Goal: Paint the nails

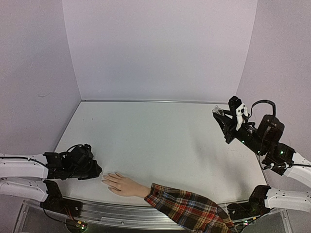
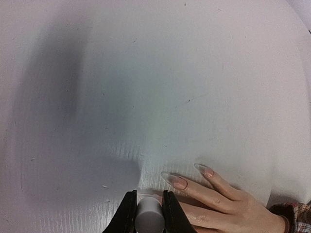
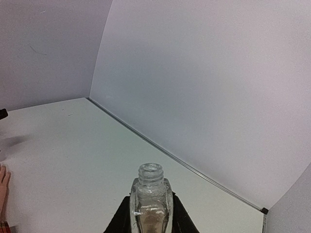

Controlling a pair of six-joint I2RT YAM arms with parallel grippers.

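Note:
The beige mannequin hand [image 1: 125,185] lies flat near the table's front edge, with a red plaid sleeve [image 1: 187,208] trailing to the right. In the left wrist view two long pale nails [image 2: 174,180] show on its outstretched fingers [image 2: 214,191]. My left gripper [image 2: 148,198] is shut on a grey-white cylindrical cap [image 2: 148,216], which hangs right over a third fingertip and hides that nail and whatever is under the cap. In the top view this gripper [image 1: 97,171] sits just left of the fingertips. My right gripper [image 3: 151,216] is shut on a small clear bottle [image 3: 151,194] with an open neck. It holds the bottle raised at the far right [image 1: 219,114].
The white table [image 1: 155,141] is bounded by lilac walls at the back and sides, with a metal strip [image 1: 155,101] along the back edge. A metal rail [image 1: 116,212] runs along the front edge beneath the sleeve.

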